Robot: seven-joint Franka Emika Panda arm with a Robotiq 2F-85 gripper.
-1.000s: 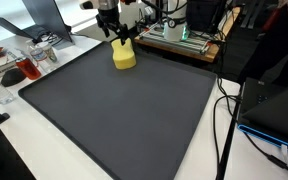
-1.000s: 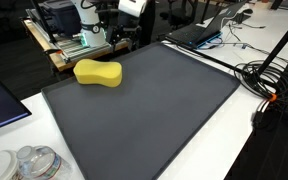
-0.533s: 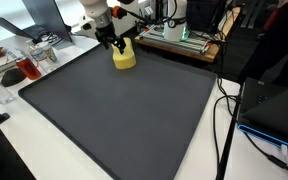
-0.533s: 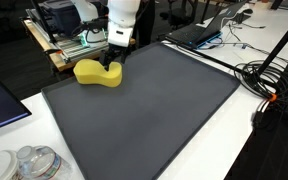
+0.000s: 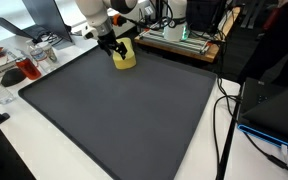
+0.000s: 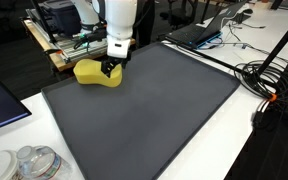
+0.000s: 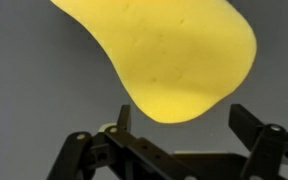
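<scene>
Straddling one end of the yellow sponge [image 7: 174,60], the fingers [image 7: 246,124] stand spread.

arm [image 5: 92,10]: we see it come in from above, last links near upright, just inside one edge of the mat [image 6: 154,110] | wrist [image 6: 119,42]: we read it pointing straight down | gripper [image 6: 109,68]: low over the mat, jaws spread wide | fingers [image 7: 249,125]: we see both in the wrist view, well apart

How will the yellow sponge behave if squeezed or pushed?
The yellow sponge looks like soft foam, so it would probably compress and feel light. Lying flat on the dark mat, it likely slides rather than rolls.
</scene>
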